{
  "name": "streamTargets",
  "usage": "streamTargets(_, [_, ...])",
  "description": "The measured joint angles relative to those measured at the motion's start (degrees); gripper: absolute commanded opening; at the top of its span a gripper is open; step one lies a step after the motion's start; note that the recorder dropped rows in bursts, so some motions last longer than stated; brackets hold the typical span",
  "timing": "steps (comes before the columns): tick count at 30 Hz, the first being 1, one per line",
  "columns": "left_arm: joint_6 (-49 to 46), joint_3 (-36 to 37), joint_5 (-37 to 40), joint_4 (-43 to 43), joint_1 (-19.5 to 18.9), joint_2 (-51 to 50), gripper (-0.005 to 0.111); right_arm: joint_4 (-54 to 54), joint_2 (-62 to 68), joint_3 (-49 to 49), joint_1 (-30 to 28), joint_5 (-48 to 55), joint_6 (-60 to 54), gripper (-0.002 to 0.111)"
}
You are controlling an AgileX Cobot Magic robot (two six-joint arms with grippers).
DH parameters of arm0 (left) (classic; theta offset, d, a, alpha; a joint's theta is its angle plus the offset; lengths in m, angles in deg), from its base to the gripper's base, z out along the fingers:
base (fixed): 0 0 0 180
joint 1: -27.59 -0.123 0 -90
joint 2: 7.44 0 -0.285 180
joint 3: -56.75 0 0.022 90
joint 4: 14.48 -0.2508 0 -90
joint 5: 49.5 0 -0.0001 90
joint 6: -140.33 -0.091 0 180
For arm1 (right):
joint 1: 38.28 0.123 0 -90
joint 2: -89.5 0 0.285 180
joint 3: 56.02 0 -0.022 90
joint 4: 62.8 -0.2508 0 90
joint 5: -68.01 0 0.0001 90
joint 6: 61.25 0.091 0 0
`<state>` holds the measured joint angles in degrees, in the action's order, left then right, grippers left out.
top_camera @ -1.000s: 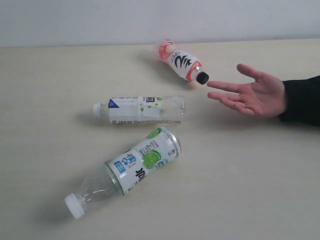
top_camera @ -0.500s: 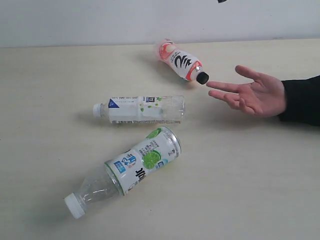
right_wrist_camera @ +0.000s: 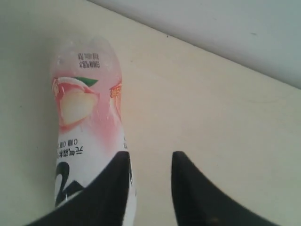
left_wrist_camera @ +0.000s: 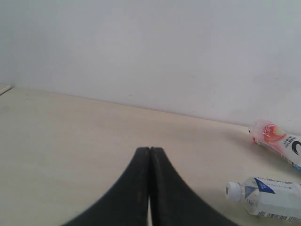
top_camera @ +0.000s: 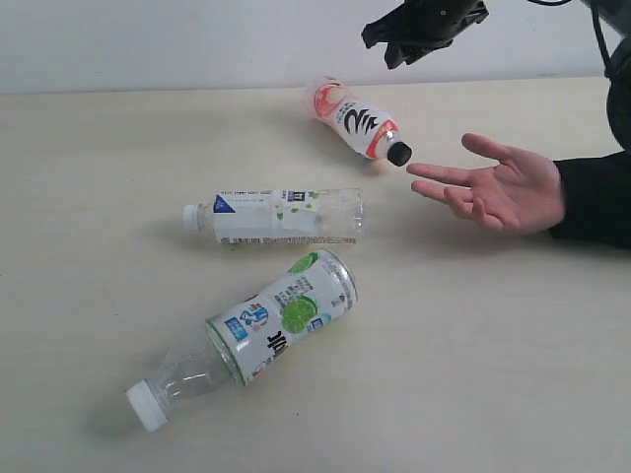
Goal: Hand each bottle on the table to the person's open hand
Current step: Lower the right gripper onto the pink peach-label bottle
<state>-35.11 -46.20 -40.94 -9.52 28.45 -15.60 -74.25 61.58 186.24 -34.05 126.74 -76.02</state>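
Note:
Three bottles lie on their sides on the table (top_camera: pixel 89 177). The pink-red bottle (top_camera: pixel 355 120) with a black cap is at the back, and its cap points at the person's open hand (top_camera: pixel 503 187), held palm up at the right. A slim white-labelled bottle (top_camera: pixel 276 217) lies in the middle and a fat green-labelled bottle (top_camera: pixel 266 330) at the front. My right gripper (top_camera: pixel 386 49) hangs open above the pink-red bottle (right_wrist_camera: pixel 87 117), with nothing between its fingers (right_wrist_camera: pixel 150 157). My left gripper (left_wrist_camera: pixel 149 150) is shut and empty, far from the bottles.
A pale wall (top_camera: pixel 148 39) runs behind the table's back edge. The person's black sleeve (top_camera: pixel 596 197) comes in from the right edge. In the left wrist view the pink-red bottle (left_wrist_camera: pixel 277 143) and the slim bottle (left_wrist_camera: pixel 268 197) lie at one side.
My right gripper has come down into the exterior view from the top edge and its jaws have parted. The bottles have not moved and the hand has barely shifted.

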Motion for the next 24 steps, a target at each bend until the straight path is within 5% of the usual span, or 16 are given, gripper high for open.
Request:
streamTargets(3, [0.00,0.00,0.00,0.00,0.00,0.00,0.000,-1.85,0.33,0.24,0.00,-1.89,-2.17,0.065])
streamTargets(11, [0.00,0.00,0.00,0.00,0.00,0.00,0.000,-8.53,0.33,0.44,0.00,-1.78,-1.31,0.067])
streamTargets(18, [0.00,0.00,0.00,0.00,0.00,0.00,0.000,-9.09,0.48,0.48,0.79,3.01,-7.15,0.086])
streamTargets(24, [0.00,0.00,0.00,0.00,0.00,0.00,0.000,-5.50,1.54,0.48,3.62,3.81,-10.06,0.088])
